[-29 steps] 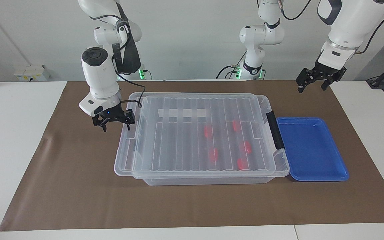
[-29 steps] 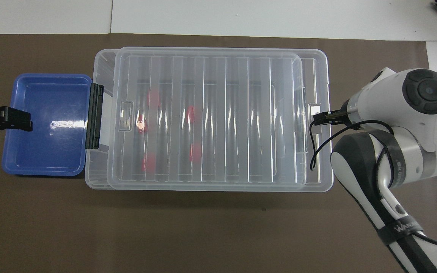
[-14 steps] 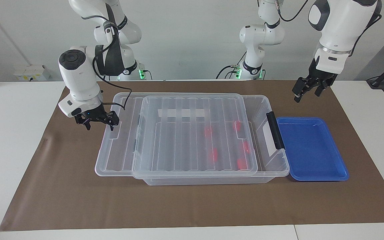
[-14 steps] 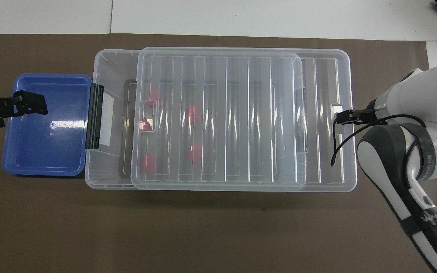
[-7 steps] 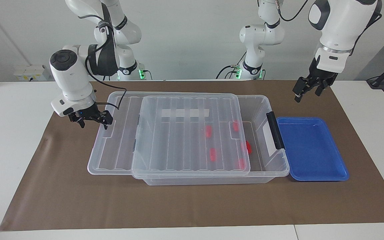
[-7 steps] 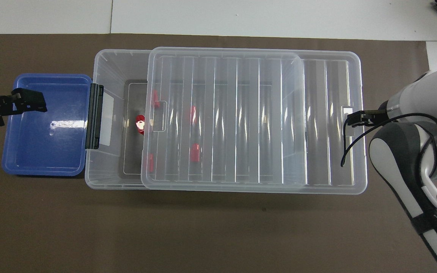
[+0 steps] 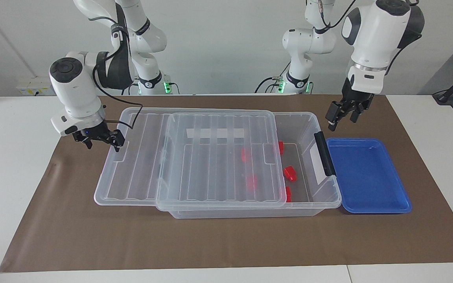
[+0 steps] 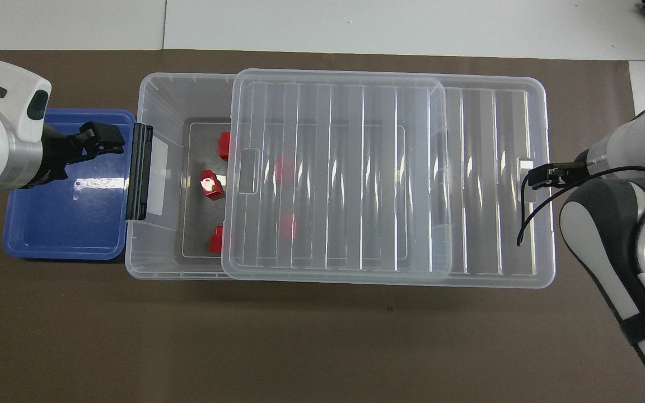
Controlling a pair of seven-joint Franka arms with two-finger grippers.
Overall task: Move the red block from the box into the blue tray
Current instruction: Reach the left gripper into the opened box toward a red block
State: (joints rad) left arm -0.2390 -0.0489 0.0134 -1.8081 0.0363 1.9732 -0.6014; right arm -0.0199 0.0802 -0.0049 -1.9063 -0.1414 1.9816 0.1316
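**1. Box.** The box [image 7: 309, 206] fills the centre of the facing view. It is clear, rigid plastic. Judged bulky but light, so it may slide on the brown mat [image 7: 226, 243] if knocked. Its black latch [image 7: 324, 153] sits at the end touching the blue tray.

**2. Lid.** The ribbed lid [image 7: 210, 165] lies flat on the box but offset toward the right arm's end of the table. This leaves a strip of the interior open at the latch end. The right gripper [image 7: 110, 139], at mid-height near the frame's edge, is at the lid's overhanging end tab. Whether it is clamped on the lid cannot be told.

**3. Blue tray.** The blue tray [image 7: 368, 140] is empty and rests just beside the box at the left arm's end. It is glossy and shallow, so a dropped block could skid or bounce. Release low.

**4. Left gripper.** The left gripper [image 7: 342, 114], in the upper part of the frame, hangs in the air over the blue tray. Its jaws are spread and it carries nothing.

**5. Red block.** One red block [image 7: 290, 173] lies fully exposed on the box floor in the open strip. Two others [image 7: 280, 147] [image 7: 288, 193] sit at the lid's edge, and two [image 7: 245, 155] [image 7: 251, 182] are under the lid. The block is judged light, hard and smooth, hence somewhat slippery. Grip the exposed block across its shorter sides, descending vertically between the lid's edge and the box's end wall.
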